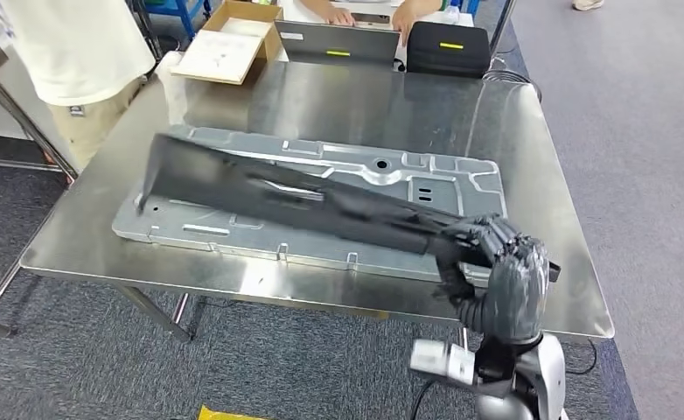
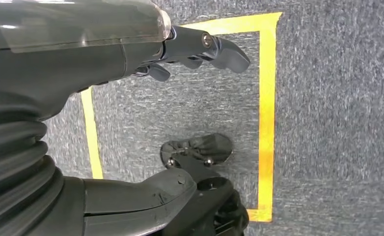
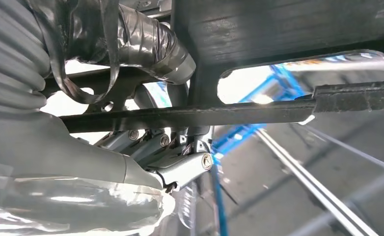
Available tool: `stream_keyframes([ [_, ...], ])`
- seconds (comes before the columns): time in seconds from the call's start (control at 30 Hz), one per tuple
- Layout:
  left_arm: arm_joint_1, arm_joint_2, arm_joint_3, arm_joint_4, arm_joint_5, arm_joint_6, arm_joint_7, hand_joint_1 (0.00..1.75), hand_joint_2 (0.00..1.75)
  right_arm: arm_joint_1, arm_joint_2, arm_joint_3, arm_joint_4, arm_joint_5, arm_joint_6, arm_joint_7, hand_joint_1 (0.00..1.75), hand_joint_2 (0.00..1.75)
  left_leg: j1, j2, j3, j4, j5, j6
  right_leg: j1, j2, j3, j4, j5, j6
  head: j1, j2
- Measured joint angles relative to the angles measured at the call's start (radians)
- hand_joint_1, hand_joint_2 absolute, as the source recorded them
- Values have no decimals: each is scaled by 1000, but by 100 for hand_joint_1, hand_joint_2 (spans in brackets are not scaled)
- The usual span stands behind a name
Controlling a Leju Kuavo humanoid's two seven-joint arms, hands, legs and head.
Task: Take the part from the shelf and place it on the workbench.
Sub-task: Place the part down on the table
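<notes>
The right hand [image 1: 496, 254] grips one end of the long dark part [image 1: 277, 192], whose unsupported far end could twist out of the fingers over the steel workbench [image 1: 531, 140].

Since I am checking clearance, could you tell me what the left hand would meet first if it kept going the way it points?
The left hand hangs empty, pointing down; its line looks free until the grey carpet inside the yellow tape outline, though depth is unclear.
</notes>
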Motion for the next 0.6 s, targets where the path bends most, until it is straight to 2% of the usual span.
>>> stream_keyframes([
  [0.03,0,1,1,0,0,-2,-1,0,175,-17,-7,-18,8,-3,26,14,175,175,0,0,0,0,-1,1,-2,0,-31,52,-12,3,0,0],
  [0.07,0,1,1,0,0,-4,-1,0,175,-35,-17,-37,16,-7,48,26,175,175,-1,0,1,0,-2,1,-3,-1,-47,72,-5,5,0,0],
  [0.1,0,1,2,0,-1,-5,-1,0,175,-52,-26,-55,25,-10,64,34,175,175,-1,-1,3,0,-2,1,-4,-1,-42,50,24,4,0,0],
  [0.17,0,1,3,0,-1,-8,-1,0,175,-86,-48,-88,41,-12,89,46,175,175,-1,-4,10,0,-5,-1,-3,-2,14,-83,105,-5,0,0],
  [0.2,0,1,3,0,-2,-11,-1,0,175,-106,-59,-99,48,-9,103,53,175,175,-3,-5,11,1,-7,-4,0,-2,42,-150,132,-10,0,0],
  [0.23,-1,2,4,0,-2,-15,-1,0,175,-128,-72,-107,59,-4,122,63,175,175,-4,-5,10,2,-8,-8,3,-2,60,-194,147,-15,0,0],
  [0.27,-1,2,4,0,-3,-19,-2,0,175,-153,-86,-112,72,2,144,75,175,175,-5,-5,8,2,-8,-12,6,-2,65,-213,149,-19,0,0],
  [0.3,-2,3,5,0,-3,-22,-2,0,175,-179,-104,-118,88,9,169,87,175,175,-6,-4,6,2,-8,-17,8,-1,65,-216,148,-21,0,0],
  [0.37,-4,6,7,0,-4,-31,-2,0,175,-234,-146,-127,129,19,223,108,175,175,-7,-3,3,8,-13,-27,3,0,66,-223,153,-31,0,0],
  [0.43,-5,11,7,-1,-2,-43,-2,0,175,-299,-188,-131,177,16,283,120,175,175,-7,-3,-25,68,-49,-35,-3,-3,70,-233,159,-43,-1,0],
  [0.5,-5,13,8,-1,0,-54,-3,0,175,-364,-224,-131,228,2,339,124,175,175,-4,-3,-88,198,-111,-40,-2,-4,70,-234,159,-49,-1,0],
  [0.53,-5,13,8,-1,0,-57,-4,0,175,-389,-239,-131,251,-3,359,125,175,175,-3,-3,-121,259,-132,-42,-1,-5,70,-233,158,-50,-1,0],
  [0.57,-4,14,8,-1,1,-59,-4,0,175,-409,-252,-131,270,-6,370,125,175,175,-2,-3,-141,294,-136,-44,0,-5,70,-232,157,-50,-1,0],
  [0.6,-4,14,8,-1,1,-59,-4,0,175,-423,-262,-131,285,-8,376,126,175,175,-1,-3,-144,290,-120,-45,0,-6,72,-231,154,-49,-1,0],
])
